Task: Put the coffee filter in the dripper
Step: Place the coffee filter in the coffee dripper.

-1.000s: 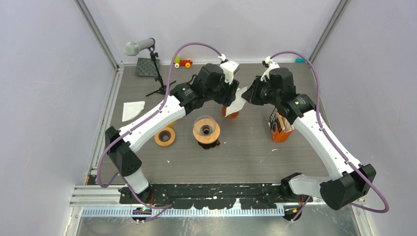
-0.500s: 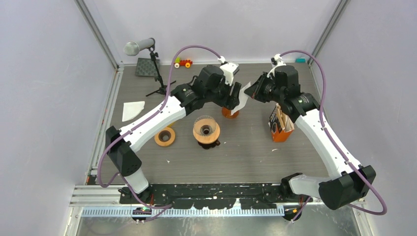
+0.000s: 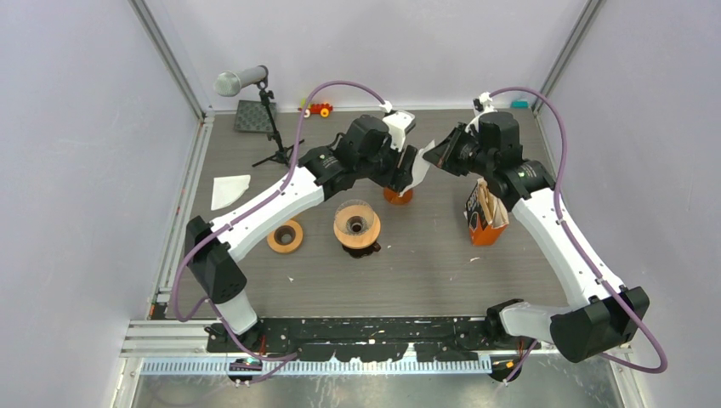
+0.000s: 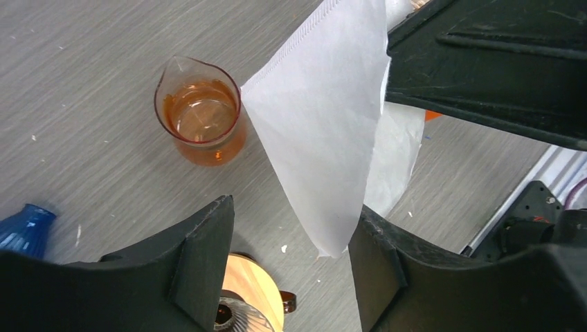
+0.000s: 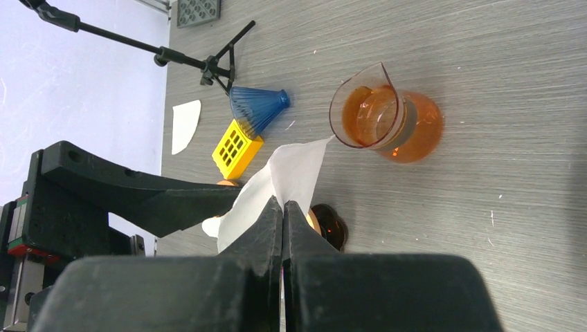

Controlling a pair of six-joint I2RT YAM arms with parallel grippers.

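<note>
A white paper coffee filter [image 3: 417, 169] hangs in the air above the table's back middle. My right gripper [image 5: 282, 204] is shut on its edge [image 5: 294, 173]. My left gripper [image 4: 291, 228] is open, with the filter's pointed end [image 4: 325, 138] hanging between its fingers, close to the right one. The dripper [image 3: 357, 221], clear ribbed glass with a wooden collar, stands on a dark base in front of and left of both grippers. Its rim shows at the bottom of the left wrist view [image 4: 246, 294].
An orange glass beaker [image 3: 397, 195] stands under the grippers. A wooden ring [image 3: 285, 235] lies left of the dripper. An orange carton [image 3: 485, 219] stands at the right. A spare filter [image 3: 229, 190], a microphone stand [image 3: 270, 127], a blue cone [image 5: 256, 104] and a yellow block [image 5: 235, 149] are at the left.
My right gripper has moved a little right and back with the filter. My left gripper has followed it slightly. The dripper has not moved.
</note>
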